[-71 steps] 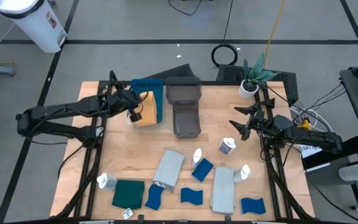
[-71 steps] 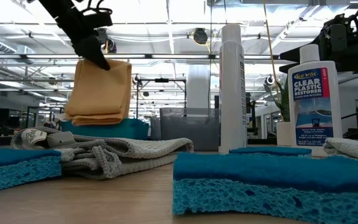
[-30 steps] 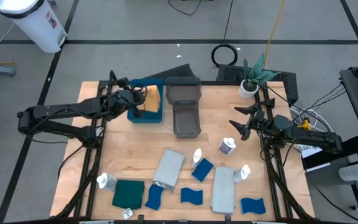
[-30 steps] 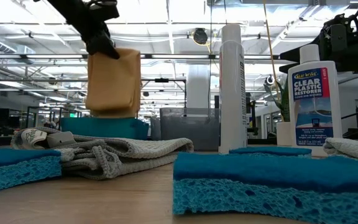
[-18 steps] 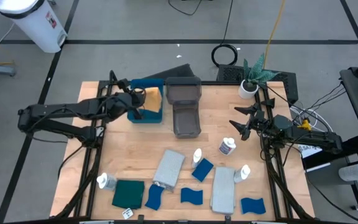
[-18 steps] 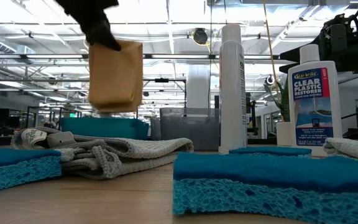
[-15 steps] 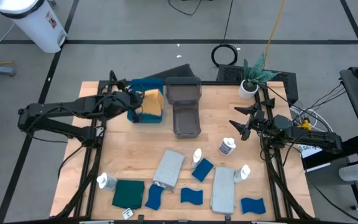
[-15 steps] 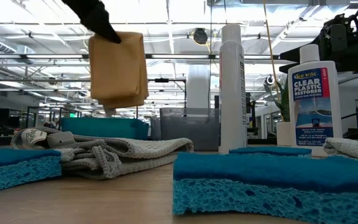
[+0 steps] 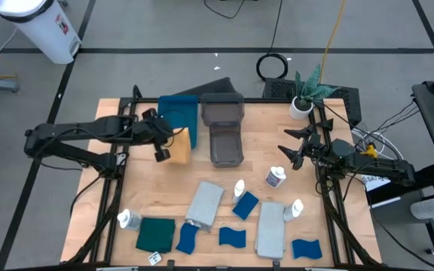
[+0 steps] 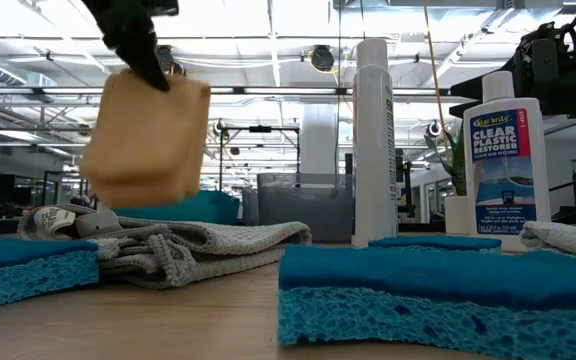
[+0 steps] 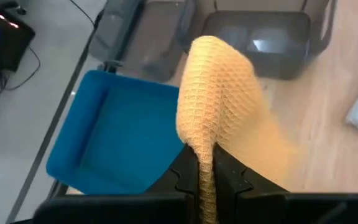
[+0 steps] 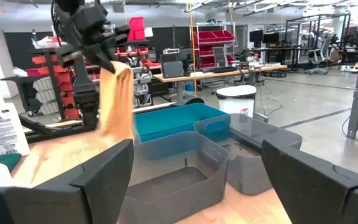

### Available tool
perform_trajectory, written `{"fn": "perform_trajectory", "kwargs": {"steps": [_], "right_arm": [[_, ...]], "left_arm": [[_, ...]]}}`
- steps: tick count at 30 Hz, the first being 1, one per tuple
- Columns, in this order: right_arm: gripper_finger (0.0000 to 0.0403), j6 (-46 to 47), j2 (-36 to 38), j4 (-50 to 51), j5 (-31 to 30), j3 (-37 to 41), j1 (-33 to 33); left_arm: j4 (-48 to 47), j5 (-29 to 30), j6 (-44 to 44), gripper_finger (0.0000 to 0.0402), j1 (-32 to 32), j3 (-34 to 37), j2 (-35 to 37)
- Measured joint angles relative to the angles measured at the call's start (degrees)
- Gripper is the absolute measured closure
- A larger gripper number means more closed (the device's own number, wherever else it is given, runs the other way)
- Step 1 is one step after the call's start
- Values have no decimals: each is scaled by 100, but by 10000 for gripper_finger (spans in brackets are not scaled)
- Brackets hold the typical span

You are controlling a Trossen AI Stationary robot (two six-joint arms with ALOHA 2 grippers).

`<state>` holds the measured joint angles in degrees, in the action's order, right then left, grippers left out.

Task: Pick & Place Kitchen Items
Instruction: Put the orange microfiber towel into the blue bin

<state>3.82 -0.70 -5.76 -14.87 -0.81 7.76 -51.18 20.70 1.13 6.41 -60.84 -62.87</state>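
- At the far left of the table, your left gripper (image 9: 164, 144) is clenched on the orange cloth (image 9: 179, 145), which hangs folded in the air from its fingers (image 11: 185, 177).
- Just beyond the cloth you see the blue tray (image 9: 178, 111), and to its right the two grey bins (image 9: 223, 128).
- On the right edge of the table, your right gripper (image 9: 286, 150) waits with its fingers spread, holding nothing.
- Near it stands a white bottle (image 9: 275, 178).
- Along the near side lie grey cloths (image 9: 203, 202), blue sponges (image 9: 245, 205), the dark green cloth (image 9: 155, 234) and more bottles.
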Motion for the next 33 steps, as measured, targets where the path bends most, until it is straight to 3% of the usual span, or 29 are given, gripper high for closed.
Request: {"fn": "perform_trajectory", "kwargs": {"steps": [10,21,33], "right_arm": [[69,0,0,0,1,0,0],[69,-1,0,2,0,0,0],[69,1,1,0,0,0,-1]], "left_arm": [[215,236,-640,381,639,26,-682],[792,244,-1161,383,1261,20,-606],[877,-224,-1618,383,1998,23,-957]]}}
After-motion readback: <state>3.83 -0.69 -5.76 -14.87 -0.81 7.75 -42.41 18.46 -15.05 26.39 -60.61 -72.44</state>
